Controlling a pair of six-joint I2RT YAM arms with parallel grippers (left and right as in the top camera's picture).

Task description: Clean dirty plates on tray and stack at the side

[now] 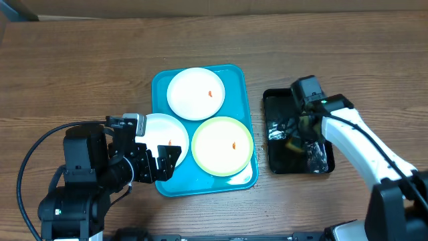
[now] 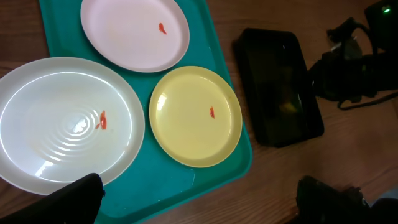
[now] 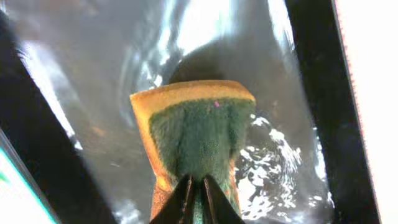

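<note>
We see the turquoise tray (image 1: pixel 160 84) carrying three smeared plates (image 1: pixel 194 94), our left gripper (image 1: pixel 159 161) spread wide above the left white one. Over the black tray (image 1: pixel 271 161), our right gripper (image 3: pixel 196 198) pinches a sponge (image 3: pixel 199 130).

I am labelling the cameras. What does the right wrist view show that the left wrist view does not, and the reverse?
Only the right wrist view: a yellow sponge with a green scouring face, pinched in the right hand, over the wet black tray. Only the left wrist view: the turquoise tray carrying a near white plate, a far white plate and a yellow plate, each with an orange-red smear. Both: that black tray; in the left wrist view the right arm is only a dark shape at it.
</note>
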